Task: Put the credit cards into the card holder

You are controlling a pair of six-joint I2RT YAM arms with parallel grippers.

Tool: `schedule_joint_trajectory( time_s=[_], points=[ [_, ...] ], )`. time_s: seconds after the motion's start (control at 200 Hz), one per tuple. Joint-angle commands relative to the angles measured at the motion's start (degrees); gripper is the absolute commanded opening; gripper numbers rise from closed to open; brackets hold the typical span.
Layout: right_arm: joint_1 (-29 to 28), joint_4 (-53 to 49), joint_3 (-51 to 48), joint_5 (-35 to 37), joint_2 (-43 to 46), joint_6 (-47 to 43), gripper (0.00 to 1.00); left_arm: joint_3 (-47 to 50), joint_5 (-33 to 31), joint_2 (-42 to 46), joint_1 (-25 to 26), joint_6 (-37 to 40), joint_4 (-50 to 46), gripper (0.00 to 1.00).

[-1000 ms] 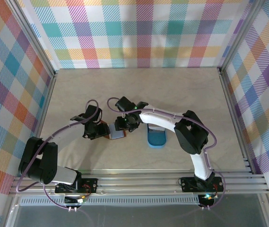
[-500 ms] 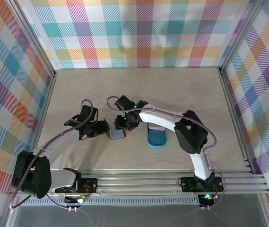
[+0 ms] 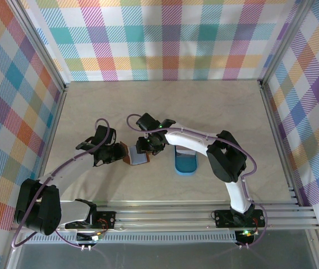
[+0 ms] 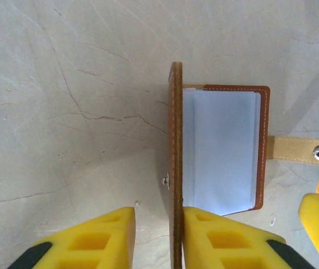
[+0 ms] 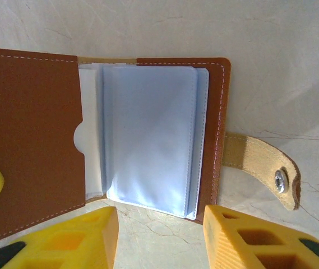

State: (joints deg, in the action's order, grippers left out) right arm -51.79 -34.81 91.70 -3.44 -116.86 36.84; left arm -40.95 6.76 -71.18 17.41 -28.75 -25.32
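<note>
The card holder [image 3: 137, 157] is a reddish-brown wallet lying open at the table's middle, between my two grippers. My left gripper [image 4: 158, 216] straddles its raised cover [image 4: 175, 129], which stands on edge. The right pad [image 4: 215, 235] touches the cover and a gap remains at the left pad. My right gripper [image 5: 160, 224] hovers open just short of the wallet's pale plastic sleeves [image 5: 151, 140], over bare table. A white sheet [image 5: 90, 151] shows behind the notched pocket [image 5: 36, 129]; I cannot tell whether it is one of the credit cards.
A blue oval tray [image 3: 185, 164] lies right of the wallet, partly under my right arm. The wallet's tan snap tab [image 5: 260, 162] sticks out to the right. Metal frame rails and checked walls surround the table.
My left gripper rose slightly. Its jaws have narrowed around the wallet's upright cover. The right arm has barely moved.
</note>
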Motion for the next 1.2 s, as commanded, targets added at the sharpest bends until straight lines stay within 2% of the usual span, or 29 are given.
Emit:
schedule_joint_trajectory(
  time_s=[0.0, 0.275, 0.585, 1.195],
  points=[
    [0.0, -1.1, 0.6, 0.1, 0.2, -0.4, 0.44, 1.0, -0.7, -0.3, -0.8, 0.6, -0.3, 0.19],
    [0.0, -1.1, 1.7, -1.6, -1.3, -0.9, 0.45, 2.5, 2.1, -0.5, -0.8, 1.3, 2.0, 0.0],
    [-0.1, -1.5, 2.4, -1.2, -3.4, -0.7, 0.49, 4.6, 4.3, 1.4, -0.7, 1.7, 6.0, 0.0],
    [0.1, -2.9, 4.4, 0.0, -6.4, -0.7, 0.51, 5.2, 6.2, 2.3, -0.8, 1.3, 8.2, 0.0]
  ],
)
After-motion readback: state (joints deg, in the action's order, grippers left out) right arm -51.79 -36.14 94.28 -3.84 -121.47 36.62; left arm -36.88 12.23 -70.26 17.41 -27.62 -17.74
